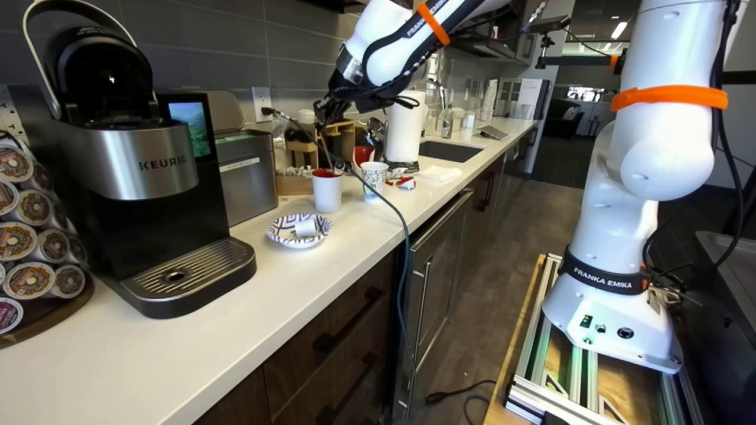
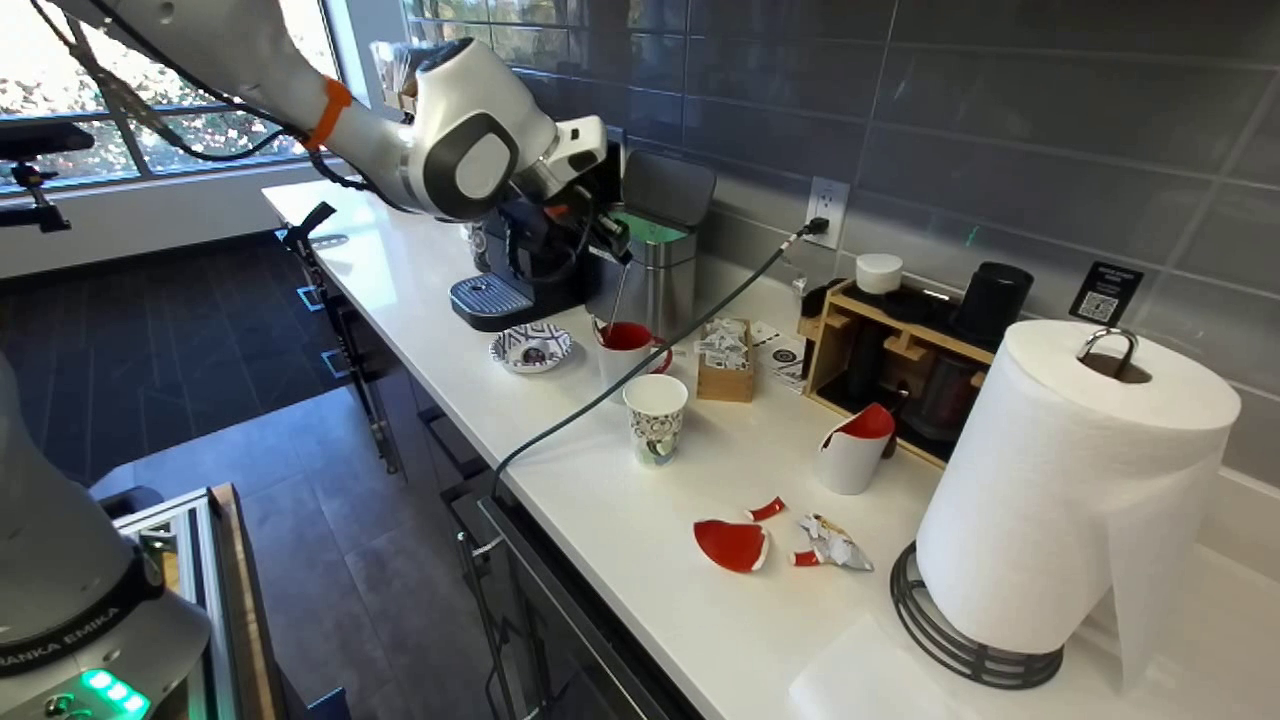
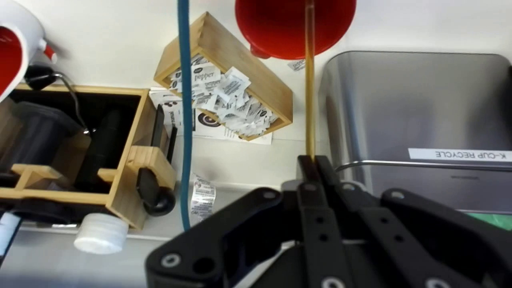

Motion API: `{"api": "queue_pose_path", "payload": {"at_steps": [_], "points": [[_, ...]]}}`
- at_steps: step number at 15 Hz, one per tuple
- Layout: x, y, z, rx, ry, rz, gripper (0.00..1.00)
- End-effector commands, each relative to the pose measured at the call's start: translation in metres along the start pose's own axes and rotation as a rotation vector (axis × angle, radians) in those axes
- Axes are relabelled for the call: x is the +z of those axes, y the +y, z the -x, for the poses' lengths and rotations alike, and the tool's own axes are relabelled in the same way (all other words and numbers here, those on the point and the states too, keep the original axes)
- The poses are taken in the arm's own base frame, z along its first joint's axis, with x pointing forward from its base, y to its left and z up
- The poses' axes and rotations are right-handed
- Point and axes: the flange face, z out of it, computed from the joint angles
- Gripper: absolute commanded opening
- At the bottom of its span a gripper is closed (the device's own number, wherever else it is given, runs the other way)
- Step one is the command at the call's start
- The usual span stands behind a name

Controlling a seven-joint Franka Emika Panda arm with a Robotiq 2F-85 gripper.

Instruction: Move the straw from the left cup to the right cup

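Above the mug point(image 1: 328, 192), the gripper point(image 3: 314, 159) clamps its jaws on the straw point(image 3: 310, 92) — swung too low, it could tip the mug or catch the cable point(image 3: 187, 112) near it.

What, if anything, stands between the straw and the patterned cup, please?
The blue cable passes between the red-lined mug and the patterned cup. The straw, in the gripper, also dips into the mug, whose wall stands in the way.

Cable point(image 3: 186, 112) obst. btwn mug point(image 2: 626, 340) & cup point(image 2: 656, 415)
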Motion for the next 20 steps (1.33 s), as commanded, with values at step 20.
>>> {"api": "queue_pose_path", "payload": {"at_steps": [20], "points": [[-0.072, 0.119, 0.073, 0.371, 0.083, 0.248, 0.01]]}}
